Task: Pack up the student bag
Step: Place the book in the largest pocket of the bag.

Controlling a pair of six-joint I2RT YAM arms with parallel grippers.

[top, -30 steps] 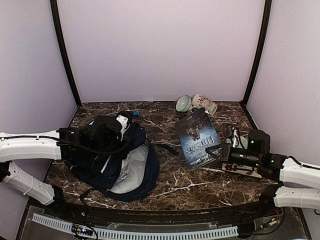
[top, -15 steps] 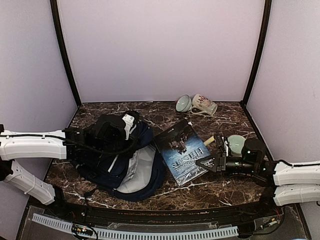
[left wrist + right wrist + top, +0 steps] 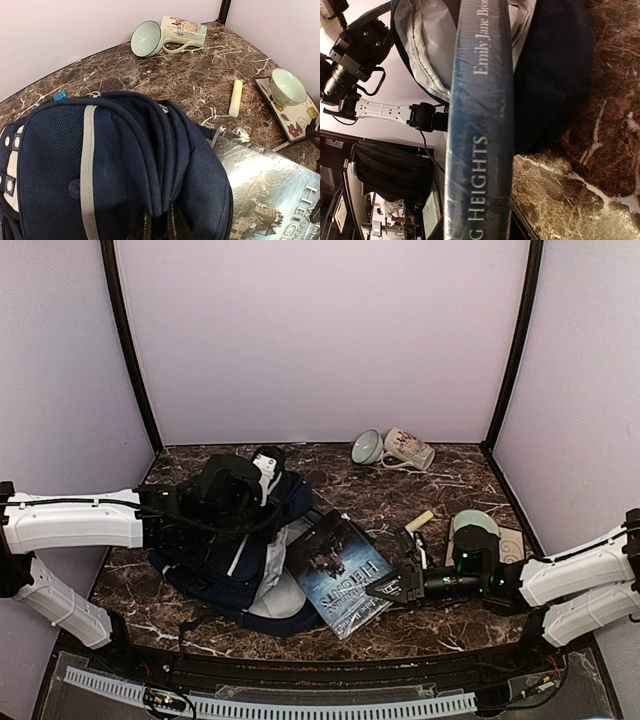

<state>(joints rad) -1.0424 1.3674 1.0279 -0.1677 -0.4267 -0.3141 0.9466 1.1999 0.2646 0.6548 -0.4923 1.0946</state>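
Since a book slides in most easily edge-first, the right gripper (image 3: 390,587), just right of the bag (image 3: 215,570) at the near side of the table (image 3: 430,625), is closed on the outer edge of the book (image 3: 335,568). It holds the book tilted, with the leading corner against the bag's pale grey lining (image 3: 265,582), and the right wrist view looks along the spine straight at that opening. The bag lies on the table to the left of this gripper with the whole book between them, so the fingers themselves are apart from the fabric. At the bag's top, the left gripper (image 3: 159,224) is pinched narrow on a fold of navy cloth, and I judge that it lifts this fold to hold the mouth open for the book. Right of the bag and farther back, a pale yellow stick (image 3: 418,521) lies loose. Beyond it, farther right, a green cup (image 3: 472,530) sits on a flowered tile (image 3: 297,122). Farthest back, by the back wall, a small cup (image 3: 366,447) and a patterned mug (image 3: 408,449) lie on their sides, side by side.
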